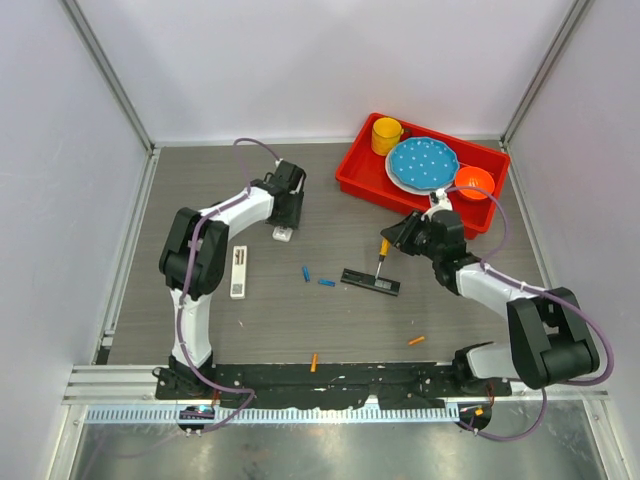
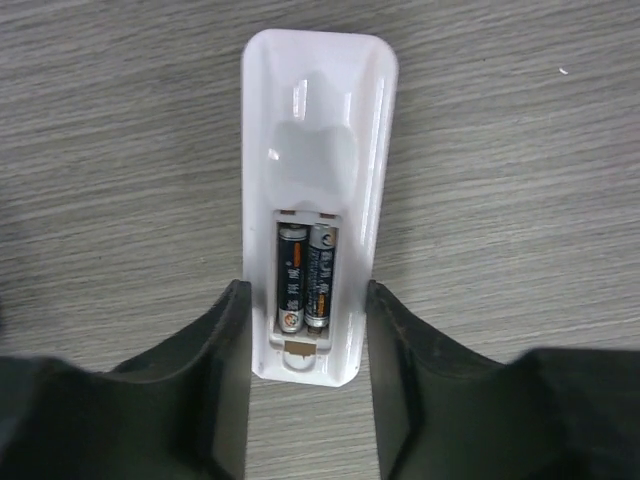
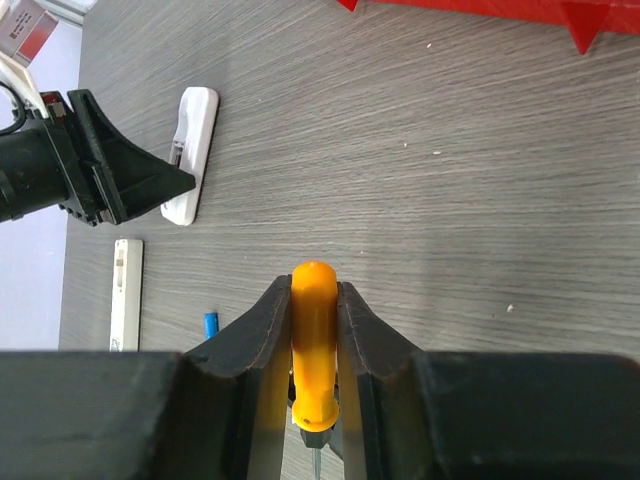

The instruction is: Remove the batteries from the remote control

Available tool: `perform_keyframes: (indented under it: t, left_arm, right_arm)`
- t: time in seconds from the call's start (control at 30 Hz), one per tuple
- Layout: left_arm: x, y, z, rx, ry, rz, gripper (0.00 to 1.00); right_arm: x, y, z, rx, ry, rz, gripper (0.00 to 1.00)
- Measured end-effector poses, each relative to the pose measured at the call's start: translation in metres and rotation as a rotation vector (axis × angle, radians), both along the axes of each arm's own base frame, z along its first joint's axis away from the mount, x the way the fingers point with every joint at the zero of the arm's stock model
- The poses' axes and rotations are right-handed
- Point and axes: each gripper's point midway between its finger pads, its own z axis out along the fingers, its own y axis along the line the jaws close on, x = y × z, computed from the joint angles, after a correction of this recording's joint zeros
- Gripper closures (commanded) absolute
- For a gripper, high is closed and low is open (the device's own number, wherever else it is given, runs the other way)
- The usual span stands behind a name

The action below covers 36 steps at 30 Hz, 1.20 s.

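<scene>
table point(image 1: 200, 180) is walled on the left, far and right sides. red tray point(image 1: 355, 180) takes the far-right corner and carries a yellow cup point(image 1: 386, 135), a blue plate point(image 1: 422, 163) and an orange bowl point(image 1: 473, 182). far-left and far-centre boards are bare, good room there.

clutter sits mid-table:
- slim white remote point(image 1: 238, 272) is just beside the left arm's elbow.
- two blue cells point(image 1: 306, 273) lie between it and the black remote point(image 1: 370, 281).
- two orange cells point(image 1: 314, 362) lie near the front rail, well apart from each other.

left arm: elbow folded back toward the left edge, forearm reaching forward and right, wrist pointing straight down. left gripper point(image 2: 307, 295) straddles the near end of the open white remote point(image 2: 320, 120). its fingers point(image 2: 215, 380) lie along both long sides but are still closing, so it's not gripping the remote yet. cover is off. the batteries point(image 2: 305, 278) are two cells side by side in the compartment, right between the fingertips.

right arm: elbow low by the front-right corner, forearm stretched in toward centre, wrist tilted. right gripper point(image 3: 313, 290) is narrow, clamped on the orange handle of the screwdriver point(image 3: 314, 340). the shaft points down at the black remote. can't tell whether the tip touches it.
</scene>
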Motion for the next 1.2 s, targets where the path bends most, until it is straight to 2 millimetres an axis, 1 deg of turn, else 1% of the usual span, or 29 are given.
perform_keyframes:
  t: [0.03,0.07,0.1,0.13,0.2,0.27,0.3,0.33,0.4,0.43,0.5,0.53,0.57,0.63,0.73,0.93,1.07,1.2]
  left_arm:
    - [0.0,-0.001,0.0,-0.002,-0.001,-0.002,0.68]
    - [0.001,-0.002,0.001,-0.006,-0.007,-0.006,0.76]
    - [0.002,-0.004,0.004,-0.013,-0.016,-0.007,0.8]
    - [0.002,-0.005,0.004,-0.016,-0.017,-0.01,0.87]
    - [0.003,-0.005,0.009,-0.018,-0.032,-0.011,0.92]
    - [0.006,-0.007,0.018,-0.036,-0.055,-0.011,0.92]
    - [0.005,-0.006,0.018,-0.039,-0.056,-0.011,0.9]
    - [0.003,-0.006,0.017,-0.041,-0.05,-0.013,0.79]
    - [-0.005,-0.003,0.007,-0.035,-0.025,-0.013,0.64]
    - [-0.01,-0.001,0.002,-0.031,-0.008,-0.015,0.46]
    - [-0.02,0.002,-0.007,-0.023,0.023,-0.015,0.37]
    - [-0.023,0.003,-0.01,-0.023,0.035,-0.014,0.29]
    - [-0.025,0.003,-0.011,-0.027,0.04,-0.014,0.25]
    - [-0.026,0.001,-0.006,-0.044,0.036,-0.012,0.21]
    - [-0.024,-0.003,0.002,-0.073,0.021,-0.007,0.18]
    - [-0.02,-0.017,0.01,-0.143,0.017,-0.009,0.16]
    - [-0.007,-0.032,0.019,-0.207,0.004,-0.012,0.16]
    - [0.009,-0.042,0.019,-0.244,0.0,-0.002,0.16]
  right_arm:
    - [0.002,0.0,0.0,0.0,0.001,-0.001,0.99]
    - [0.003,0.0,0.0,-0.001,0.002,-0.001,0.99]
    - [0.005,0.0,0.0,0.0,0.002,-0.002,0.99]
    - [0.006,0.001,0.0,0.0,0.003,-0.001,0.99]
    - [0.009,0.002,0.002,0.003,0.001,0.003,0.99]
    - [0.011,0.002,0.004,0.006,-0.003,0.005,0.99]
    - [0.011,0.003,0.005,0.009,-0.006,0.009,0.99]
    - [0.011,0.003,0.007,0.011,-0.008,0.011,0.99]
    - [0.011,0.004,0.007,0.014,-0.01,0.016,0.99]
    - [0.011,0.004,0.008,0.015,-0.011,0.017,0.99]
    - [0.01,0.004,0.011,0.018,-0.019,0.017,0.99]
    - [0.009,0.003,0.014,0.02,-0.026,0.018,0.99]
    - [0.007,0.003,0.017,0.022,-0.035,0.017,0.99]
    - [0.004,0.002,0.022,0.026,-0.052,0.017,0.99]
    - [0.0,0.001,0.03,0.031,-0.072,0.017,0.99]
    - [-0.003,0.0,0.035,0.031,-0.079,0.018,0.99]
    - [-0.007,-0.001,0.035,0.025,-0.07,0.019,0.99]
    - [-0.008,-0.001,0.034,0.02,-0.066,0.021,0.99]
